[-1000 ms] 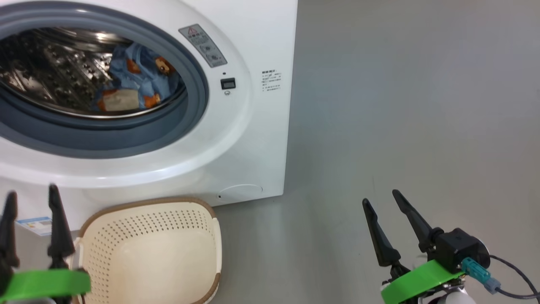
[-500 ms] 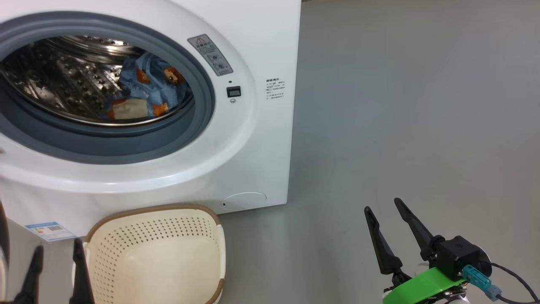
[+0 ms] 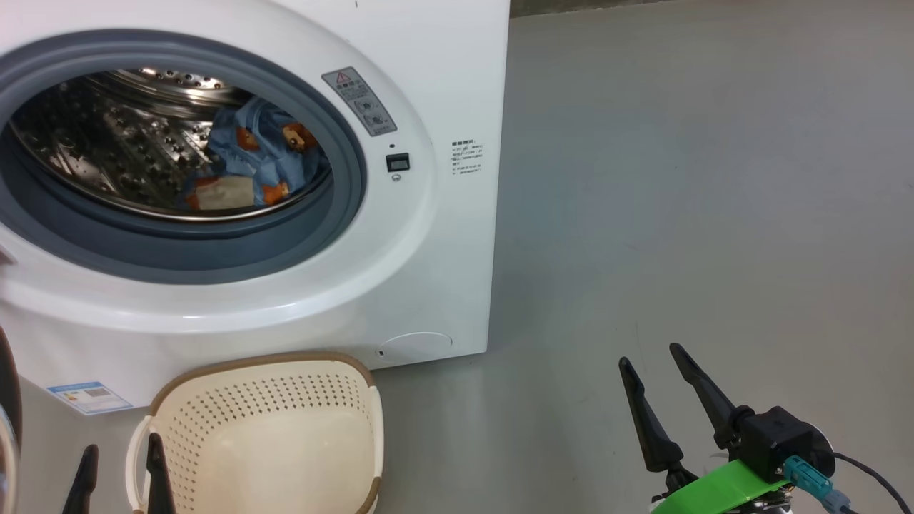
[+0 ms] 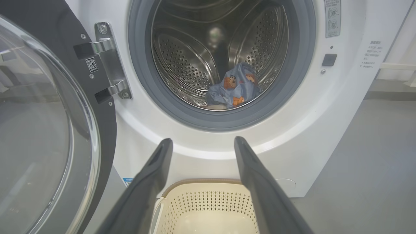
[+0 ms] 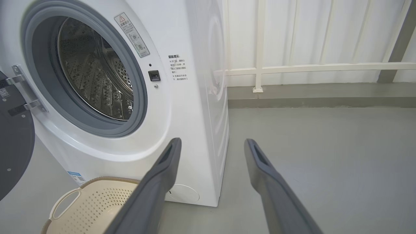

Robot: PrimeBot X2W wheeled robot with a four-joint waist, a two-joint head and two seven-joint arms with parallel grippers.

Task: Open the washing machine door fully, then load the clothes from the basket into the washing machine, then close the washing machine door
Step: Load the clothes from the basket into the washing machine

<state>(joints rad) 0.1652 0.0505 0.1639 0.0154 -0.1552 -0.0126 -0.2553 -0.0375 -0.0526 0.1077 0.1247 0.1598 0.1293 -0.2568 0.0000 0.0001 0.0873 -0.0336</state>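
The washing machine (image 3: 428,235) stands with its mouth uncovered. The washing machine door (image 4: 48,130) is swung out on its hinge to the left, and its dark edge (image 3: 6,400) just enters the head view. The clothes (image 3: 250,164), light blue with orange patches, lie inside the steel drum (image 4: 235,86). In front of the machine the basket (image 3: 264,428) sits on the floor with nothing in it. My left gripper (image 3: 121,451) is open beside the basket's left handle, its fingers framing the basket rim (image 4: 203,140). My right gripper (image 3: 650,355) is open over bare floor, well right of the machine (image 5: 213,141).
Grey floor (image 3: 714,214) stretches to the right of the machine. A white railing (image 5: 308,68) and wall stand behind it. A small blue label (image 3: 89,396) and a round white cap (image 3: 415,343) mark the machine's lower front.
The head camera has tilted, so the scene sits lower in the picture. My left gripper has dropped from beside the machine's lower front to the picture's bottom edge by the basket. Both grippers stay open.
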